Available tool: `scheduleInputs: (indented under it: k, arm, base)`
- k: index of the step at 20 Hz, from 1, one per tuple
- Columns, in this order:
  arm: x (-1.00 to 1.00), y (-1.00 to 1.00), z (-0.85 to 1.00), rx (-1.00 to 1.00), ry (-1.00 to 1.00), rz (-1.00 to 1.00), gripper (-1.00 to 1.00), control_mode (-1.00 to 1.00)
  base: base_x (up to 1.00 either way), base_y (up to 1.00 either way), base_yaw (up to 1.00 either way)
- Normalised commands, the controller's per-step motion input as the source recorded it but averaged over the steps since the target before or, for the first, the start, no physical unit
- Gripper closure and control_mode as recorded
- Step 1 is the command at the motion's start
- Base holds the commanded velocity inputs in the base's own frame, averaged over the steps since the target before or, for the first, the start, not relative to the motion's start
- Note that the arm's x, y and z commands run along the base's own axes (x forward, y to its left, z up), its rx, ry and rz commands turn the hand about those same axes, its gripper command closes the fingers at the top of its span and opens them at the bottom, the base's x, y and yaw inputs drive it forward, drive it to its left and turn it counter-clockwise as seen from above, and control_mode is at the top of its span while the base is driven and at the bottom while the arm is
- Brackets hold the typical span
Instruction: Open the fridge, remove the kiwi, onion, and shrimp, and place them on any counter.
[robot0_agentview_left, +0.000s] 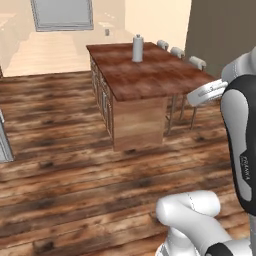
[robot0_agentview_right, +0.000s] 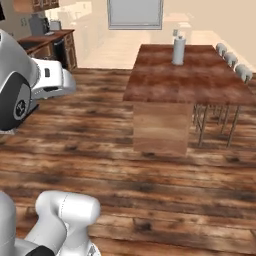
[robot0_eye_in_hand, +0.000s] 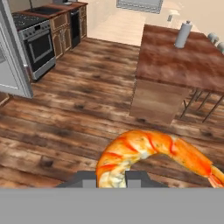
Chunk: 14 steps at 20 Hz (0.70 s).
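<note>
The tool (robot0_eye_in_hand: 111, 179) is pinching the shrimp (robot0_eye_in_hand: 151, 155); its two dark tips sit tight on the shrimp's pale end, and the orange tail curls off to one side of the tool. The worktop (robot0_eye_in_hand: 183, 61) is ahead of the tool and well apart from it, across the wood floor (robot0_eye_in_hand: 78, 118); a grey can (robot0_eye_in_hand: 183, 34) stands far along its top. To do this step well, I think the arm should carry the shrimp slowly and keep the squeeze firm, since the hold is near one end and may be weak; then go over the near bare part of the worktop, come down low, and only then let go.
</note>
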Motion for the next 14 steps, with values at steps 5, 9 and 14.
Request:
scheduleInputs:
  k: [5,9,14]
  arm:
    - [0.0,0.0,0.0,0.0,0.0,0.0,1.0,1.0]
    - [0.0,0.0,0.0,0.0,0.0,0.0,1.0,1.0]
    - [0.0,0.0,0.0,0.0,0.0,0.0,1.0,1.0]
  base:
    - [0.59,-0.02,-0.24]
    - [0.7,0.0,-0.14]
    - [0.91,0.0,-0.11]
